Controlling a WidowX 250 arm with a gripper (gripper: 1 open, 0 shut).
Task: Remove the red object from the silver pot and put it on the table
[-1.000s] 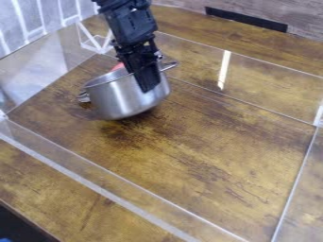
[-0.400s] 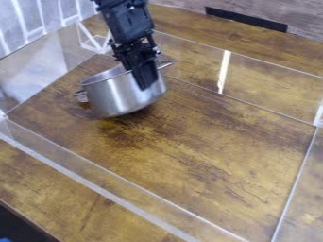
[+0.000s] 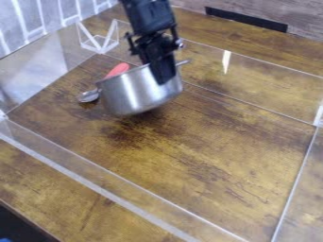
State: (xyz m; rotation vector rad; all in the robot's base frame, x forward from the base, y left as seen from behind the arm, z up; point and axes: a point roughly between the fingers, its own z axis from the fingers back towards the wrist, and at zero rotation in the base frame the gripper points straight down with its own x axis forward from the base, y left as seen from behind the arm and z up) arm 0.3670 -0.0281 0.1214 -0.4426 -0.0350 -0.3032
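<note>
Noted pincer (image 3: 161, 64) closed, any held item indiscernible, and judged red object (image 3: 117, 70) light, probably stiff, best pinched by exposed upper edge.

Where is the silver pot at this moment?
In the camera view, the silver pot is left of centre, directly below the gripper, with a small shiny metal piece beside it on the picture's left.

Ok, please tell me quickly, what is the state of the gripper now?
Gripper: closed, at the rim of the silver pot; whether it pinches the rim cannot be told.
</note>
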